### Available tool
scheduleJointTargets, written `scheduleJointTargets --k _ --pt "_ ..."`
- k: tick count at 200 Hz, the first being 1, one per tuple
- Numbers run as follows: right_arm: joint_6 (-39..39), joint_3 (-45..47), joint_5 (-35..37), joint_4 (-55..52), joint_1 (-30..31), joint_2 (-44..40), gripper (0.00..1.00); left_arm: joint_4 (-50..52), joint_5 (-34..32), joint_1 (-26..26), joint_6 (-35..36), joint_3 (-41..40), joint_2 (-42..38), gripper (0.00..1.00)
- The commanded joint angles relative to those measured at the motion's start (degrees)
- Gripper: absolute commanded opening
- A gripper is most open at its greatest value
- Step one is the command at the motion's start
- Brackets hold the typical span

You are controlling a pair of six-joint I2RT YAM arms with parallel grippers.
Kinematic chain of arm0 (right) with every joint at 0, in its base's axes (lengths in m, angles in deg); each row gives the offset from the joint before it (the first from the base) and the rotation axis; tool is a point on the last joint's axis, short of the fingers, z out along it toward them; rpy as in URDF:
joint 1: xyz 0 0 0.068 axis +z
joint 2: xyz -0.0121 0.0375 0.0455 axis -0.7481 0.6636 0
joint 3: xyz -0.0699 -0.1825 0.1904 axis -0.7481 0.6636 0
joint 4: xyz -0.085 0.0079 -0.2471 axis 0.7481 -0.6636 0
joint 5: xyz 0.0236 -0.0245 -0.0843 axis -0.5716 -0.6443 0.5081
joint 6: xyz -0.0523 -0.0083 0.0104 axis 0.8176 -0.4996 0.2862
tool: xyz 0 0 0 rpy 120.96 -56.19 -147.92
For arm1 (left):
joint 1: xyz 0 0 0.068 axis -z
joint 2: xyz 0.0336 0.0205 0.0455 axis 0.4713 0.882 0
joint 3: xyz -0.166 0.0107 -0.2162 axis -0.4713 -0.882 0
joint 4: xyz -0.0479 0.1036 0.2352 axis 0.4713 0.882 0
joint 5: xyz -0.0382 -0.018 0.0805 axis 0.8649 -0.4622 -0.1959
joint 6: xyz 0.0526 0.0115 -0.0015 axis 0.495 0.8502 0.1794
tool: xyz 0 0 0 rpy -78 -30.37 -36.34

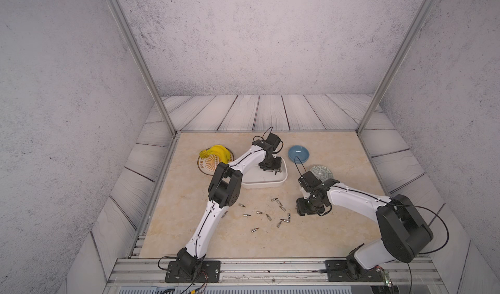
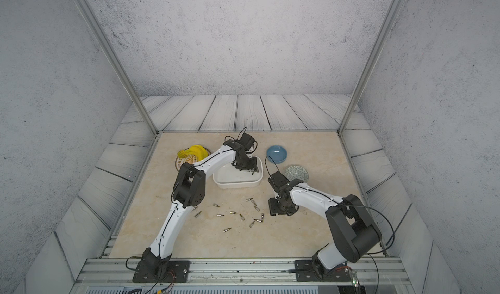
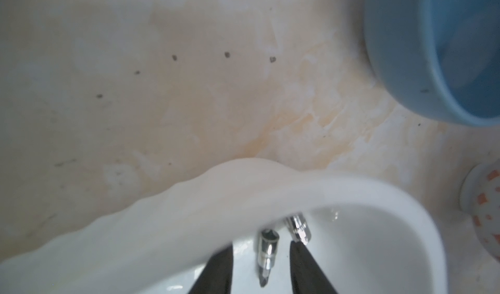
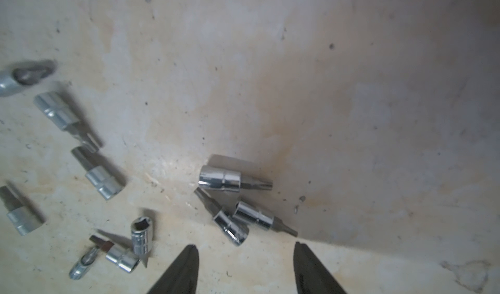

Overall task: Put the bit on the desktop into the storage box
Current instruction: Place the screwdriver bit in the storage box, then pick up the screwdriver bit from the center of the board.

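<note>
The white storage box (image 1: pixel 266 183) sits mid-desktop, seen in both top views. My left gripper (image 1: pixel 270 170) hangs over its far right corner. In the left wrist view that gripper (image 3: pixel 261 248) is open, with a silver bit (image 3: pixel 266 254) loose between the fingers and touching neither. A second bit (image 3: pixel 297 226) lies in the box by its rim (image 3: pixel 189 206). Several bits (image 1: pixel 270 215) are scattered on the beige desktop (image 1: pixel 243 241). My right gripper (image 1: pixel 301 211) points down at their right edge. It (image 4: pixel 244 248) is open and empty, just short of three touching bits (image 4: pixel 232 225).
A blue bowl (image 1: pixel 298 153) stands behind and right of the box, and shows close by in the left wrist view (image 3: pixel 433 49). A grey-patterned bowl (image 1: pixel 322 172) sits beside the right wrist. A banana (image 1: pixel 216 152) lies on a plate (image 1: pixel 208 168) at the back left.
</note>
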Motion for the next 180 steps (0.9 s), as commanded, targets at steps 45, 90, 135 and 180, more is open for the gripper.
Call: scheduleJointTargets --k 45,90,135,180 --pt "0.76 -0.22 2.62 2.61 0.23 1.79 0.61 0.19 -1.92 0.13 0.68 -2.22 -8.90 0.55" --pt "1.59 -1.82 1.23 3.14 0.16 3.89 0.61 0.27 -4.18 -0.04 1.66 -6.02 -17.14 0.55" --pt "2.38 -4.22 2.27 2.45 0.05 6.16 0.61 -1.07 -7.07 -0.65 2.47 -12.66 -24.85 0.56" --pt "2.78 -4.38 3.20 1.38 0.12 5.90 0.59 -2.67 -8.52 -1.16 2.56 -19.59 -31.52 0.56"
